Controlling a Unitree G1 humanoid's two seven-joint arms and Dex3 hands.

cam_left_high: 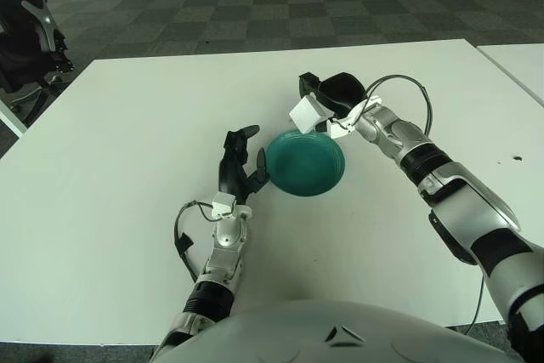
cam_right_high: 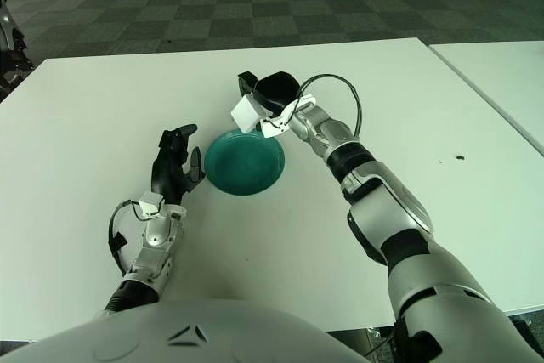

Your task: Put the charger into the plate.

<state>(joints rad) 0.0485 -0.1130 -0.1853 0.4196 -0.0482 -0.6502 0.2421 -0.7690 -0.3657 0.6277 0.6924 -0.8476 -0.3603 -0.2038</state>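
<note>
White charger [cam_left_high: 306, 114] gripped in the right hand [cam_left_high: 331, 98], fingers clenched around it — held in the air over the far rim of the teal plate [cam_left_high: 305, 161], tilted, not touching it. Plate flat on the white tabletop [cam_left_high: 127, 142]. Left hand [cam_left_high: 240, 167] just beside the plate's left edge, fingers relaxed and spread, holding nothing.

Lighting: bright, even, from overhead; white table [cam_left_high: 127, 125] glare-free; soft shadows under right hand [cam_left_high: 327, 99] and beside left hand [cam_left_high: 238, 167]; focus sharp at both hands; floor beyond darker
</note>
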